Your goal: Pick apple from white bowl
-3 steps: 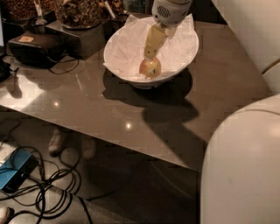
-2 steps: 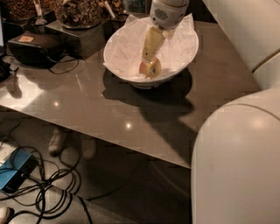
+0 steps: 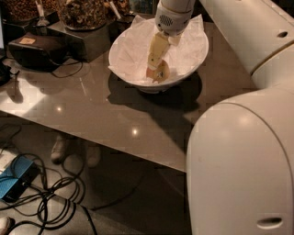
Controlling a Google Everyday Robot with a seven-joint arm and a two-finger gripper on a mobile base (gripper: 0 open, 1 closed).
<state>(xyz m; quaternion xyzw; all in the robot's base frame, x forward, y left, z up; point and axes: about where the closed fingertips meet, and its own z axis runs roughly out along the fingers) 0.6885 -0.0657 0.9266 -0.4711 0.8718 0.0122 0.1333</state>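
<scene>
The white bowl (image 3: 189, 58) stands on the brown table, lined with crumpled white paper. The small yellow-green apple (image 3: 161, 73) with a reddish blush lies at the bowl's bottom, toward the front. My gripper (image 3: 155, 64) reaches straight down into the bowl from the white wrist above. Its yellowish tip is at the apple's left side and touches or nearly touches it. Part of the apple is hidden behind the gripper.
Dark containers of brown snacks (image 3: 82, 13) stand at the back left. A black headset-like device (image 3: 34, 48) with a cable lies left of the bowl. My large white arm (image 3: 243, 156) fills the right side. Cables and a blue box (image 3: 16, 181) lie on the floor.
The white arm segment at the right has swung in and grown larger in the view. The gripper has moved further down toward the apple in the bowl, and the apple has not visibly moved.
</scene>
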